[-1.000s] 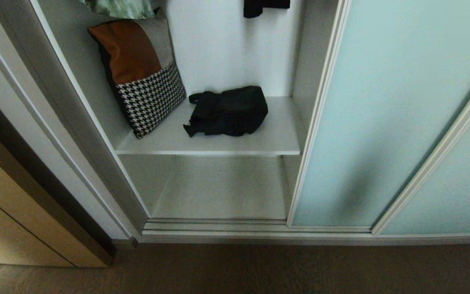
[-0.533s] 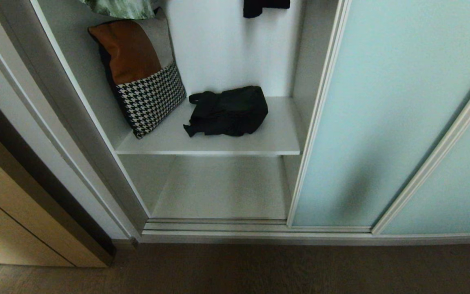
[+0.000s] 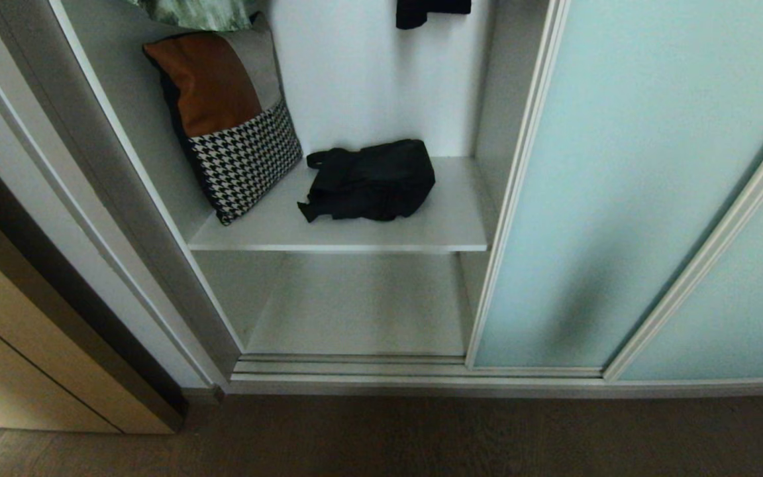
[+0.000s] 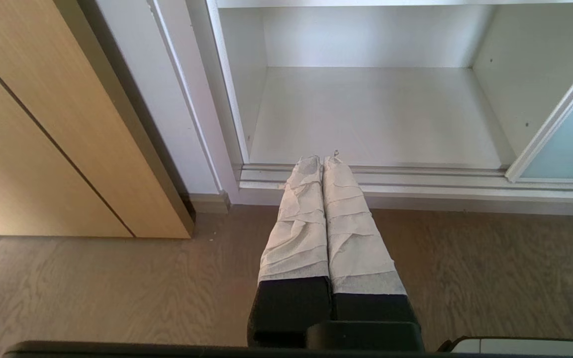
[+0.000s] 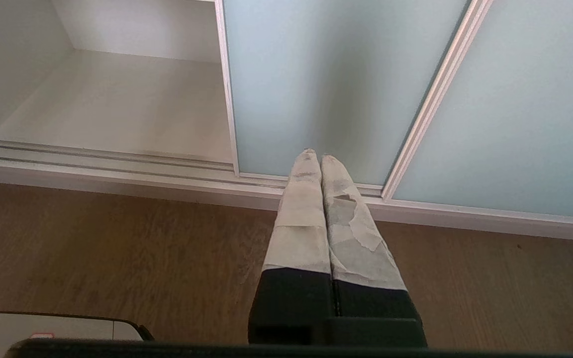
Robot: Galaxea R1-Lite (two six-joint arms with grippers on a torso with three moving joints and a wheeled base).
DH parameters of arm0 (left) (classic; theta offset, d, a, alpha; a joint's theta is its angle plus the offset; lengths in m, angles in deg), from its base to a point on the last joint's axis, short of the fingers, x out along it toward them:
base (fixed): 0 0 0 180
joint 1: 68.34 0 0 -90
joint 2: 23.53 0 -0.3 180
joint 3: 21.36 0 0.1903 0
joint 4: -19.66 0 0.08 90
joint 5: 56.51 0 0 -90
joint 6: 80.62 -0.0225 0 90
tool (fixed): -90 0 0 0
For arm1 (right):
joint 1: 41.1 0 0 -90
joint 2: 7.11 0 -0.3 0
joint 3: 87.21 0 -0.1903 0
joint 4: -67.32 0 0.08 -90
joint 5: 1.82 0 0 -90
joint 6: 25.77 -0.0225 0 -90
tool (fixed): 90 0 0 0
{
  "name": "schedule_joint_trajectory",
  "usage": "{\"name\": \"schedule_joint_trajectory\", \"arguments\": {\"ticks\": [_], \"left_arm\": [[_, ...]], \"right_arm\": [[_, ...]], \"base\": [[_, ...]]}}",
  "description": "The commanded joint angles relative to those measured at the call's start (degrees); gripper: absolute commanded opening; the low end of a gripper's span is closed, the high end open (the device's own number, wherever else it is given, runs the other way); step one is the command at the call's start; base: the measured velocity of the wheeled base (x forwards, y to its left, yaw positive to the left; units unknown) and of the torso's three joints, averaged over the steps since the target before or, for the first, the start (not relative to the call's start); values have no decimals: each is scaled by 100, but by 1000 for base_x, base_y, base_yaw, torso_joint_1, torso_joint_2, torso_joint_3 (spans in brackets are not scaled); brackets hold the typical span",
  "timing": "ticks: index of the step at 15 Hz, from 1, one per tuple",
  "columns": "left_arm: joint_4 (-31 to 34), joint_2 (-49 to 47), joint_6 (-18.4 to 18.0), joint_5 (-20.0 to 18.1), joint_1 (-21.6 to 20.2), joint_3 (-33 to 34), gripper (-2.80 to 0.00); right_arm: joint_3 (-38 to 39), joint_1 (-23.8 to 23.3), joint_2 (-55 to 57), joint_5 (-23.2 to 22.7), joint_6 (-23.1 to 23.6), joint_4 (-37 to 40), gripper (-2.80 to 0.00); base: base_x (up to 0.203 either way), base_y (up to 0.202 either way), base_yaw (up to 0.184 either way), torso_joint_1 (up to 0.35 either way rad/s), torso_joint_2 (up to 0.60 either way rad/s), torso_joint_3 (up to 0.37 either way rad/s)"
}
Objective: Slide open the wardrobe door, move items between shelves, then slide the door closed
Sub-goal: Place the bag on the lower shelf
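Two white shelves show in the open wardrobe compartment: an upper shelf (image 3: 448, 228) and a bare bottom shelf (image 3: 361, 305) beneath it. We see the black fabric bundle (image 3: 371, 179) lying flat on the upper shelf, near the middle and toward the back wall, its straps spilling toward the front-left. Beside it, at the shelf's left end, a brown, grey and houndstooth cushion (image 3: 229, 119) stands tilted against the compartment's left side wall, close to the bundle but apart from it. The sliding wardrobe door (image 3: 620, 185), frosted aqua glass in a pale frame, stands pushed to the right, its left edge lined up with the compartment's right wall, and it overlaps a second glass panel (image 3: 746, 298) further right. A dark garment (image 3: 431, 12) hangs at the top of the compartment, and a green patterned fabric (image 3: 196, 12) shows above the cushion. Left of the wardrobe we see a tan wood-grain door (image 3: 17, 358). Neither arm appears from the head. Our left gripper (image 4: 322, 160) hangs low over the wood floor (image 4: 92, 293), its wrapped fingers pressed together on nothing, pointing at the bottom track in front of the bare shelf. Our right gripper (image 5: 315, 155) hangs likewise, fingers closed and empty, aimed at the foot of the glass door.
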State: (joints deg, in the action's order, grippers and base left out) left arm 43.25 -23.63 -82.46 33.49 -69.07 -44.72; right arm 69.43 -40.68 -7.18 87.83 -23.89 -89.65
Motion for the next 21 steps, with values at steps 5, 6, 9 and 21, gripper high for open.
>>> {"name": "schedule_joint_trajectory", "arguments": {"ticks": [5,6,9,21], "left_arm": [[11,-16,-45,-3,-5,0,-280],[22,-17,-123,-9,-6,0,-280],[-13,-13,3,0,-6,4,-280],[-6,-16,149,9,-6,0,-280]], "right_arm": [[0,2,-10,0,4,-2,-280],[0,2,-10,-9,4,-2,-280],[0,2,-10,-7,4,-2,-280],[0,2,-10,-5,1,-2,-280]], "base": [[0,0,0,0,0,0],[0,0,0,0,0,0],[0,0,0,0,0,0],[0,0,0,0,0,0]]}}
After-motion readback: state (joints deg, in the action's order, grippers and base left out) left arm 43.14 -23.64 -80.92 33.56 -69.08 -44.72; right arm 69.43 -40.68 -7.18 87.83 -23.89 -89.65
